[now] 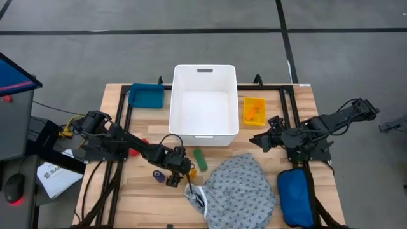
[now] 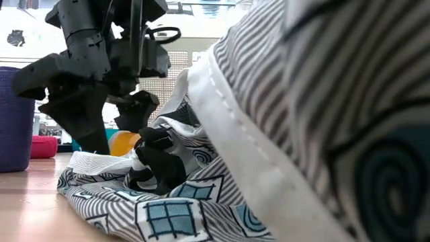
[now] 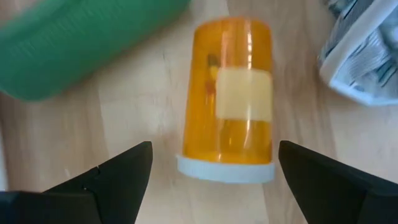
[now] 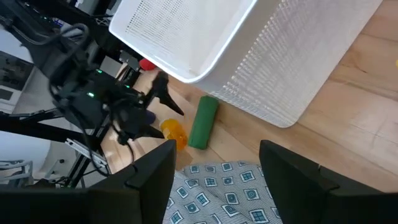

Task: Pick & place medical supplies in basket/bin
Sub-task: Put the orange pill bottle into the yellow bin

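Note:
An orange pill bottle with a white cap lies on its side on the wood, cap toward my left gripper. The gripper is open, with one finger on each side of the bottle and touching nothing. In the high view my left gripper sits beside the bottle, between the purple piece and the grey patterned gown. The green piece lies just beyond the bottle, and the red piece shows beside the left arm. My right gripper is open and hovers right of the bin.
The white bin stands at the table's far middle, with a blue tray to its left and a small yellow tray to its right. A blue padded pouch lies at the near right. The gown's edge lies close to the bottle.

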Tool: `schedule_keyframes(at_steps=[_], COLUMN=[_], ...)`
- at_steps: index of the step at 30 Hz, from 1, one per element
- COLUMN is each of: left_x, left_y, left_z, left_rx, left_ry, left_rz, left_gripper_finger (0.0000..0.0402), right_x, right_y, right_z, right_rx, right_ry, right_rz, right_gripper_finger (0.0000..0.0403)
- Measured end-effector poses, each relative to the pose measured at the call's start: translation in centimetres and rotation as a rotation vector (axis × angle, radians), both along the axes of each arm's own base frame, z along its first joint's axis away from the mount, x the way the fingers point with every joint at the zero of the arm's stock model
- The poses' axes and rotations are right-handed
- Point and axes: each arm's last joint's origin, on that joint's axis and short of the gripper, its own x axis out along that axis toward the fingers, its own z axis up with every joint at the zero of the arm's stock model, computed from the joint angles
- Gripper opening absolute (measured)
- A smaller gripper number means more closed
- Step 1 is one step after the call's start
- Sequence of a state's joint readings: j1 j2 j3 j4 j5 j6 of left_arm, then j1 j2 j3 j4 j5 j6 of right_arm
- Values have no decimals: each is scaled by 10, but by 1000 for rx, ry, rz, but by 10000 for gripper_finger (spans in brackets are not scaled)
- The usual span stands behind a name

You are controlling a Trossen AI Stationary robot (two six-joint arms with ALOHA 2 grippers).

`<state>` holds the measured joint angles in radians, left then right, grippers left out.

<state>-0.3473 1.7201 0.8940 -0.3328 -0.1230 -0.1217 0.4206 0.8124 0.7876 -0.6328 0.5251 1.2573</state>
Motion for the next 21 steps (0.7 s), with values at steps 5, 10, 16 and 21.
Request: schedule_keyframes(at_steps=[5, 10, 16, 21], left_x=[1, 1, 2, 2], left_y=[0, 0, -1, -1], left_z=[-4, -3, -2, -2], left_rx=[-6, -9, -23, -27], left_ry=[11, 5, -12, -14], left_rz=[22, 23, 37, 39], left_gripper_finger=[322, 296, 276, 262], right_x=[0, 0, 0, 0], right_y=[0, 0, 0, 0], right_z=[0, 0, 0, 0], right_rx=[2, 2, 3, 3], right_ry=[-4, -5, -5, -5], right_rz=[0, 0, 0, 0], right_gripper_finger=[227, 227, 227, 227])
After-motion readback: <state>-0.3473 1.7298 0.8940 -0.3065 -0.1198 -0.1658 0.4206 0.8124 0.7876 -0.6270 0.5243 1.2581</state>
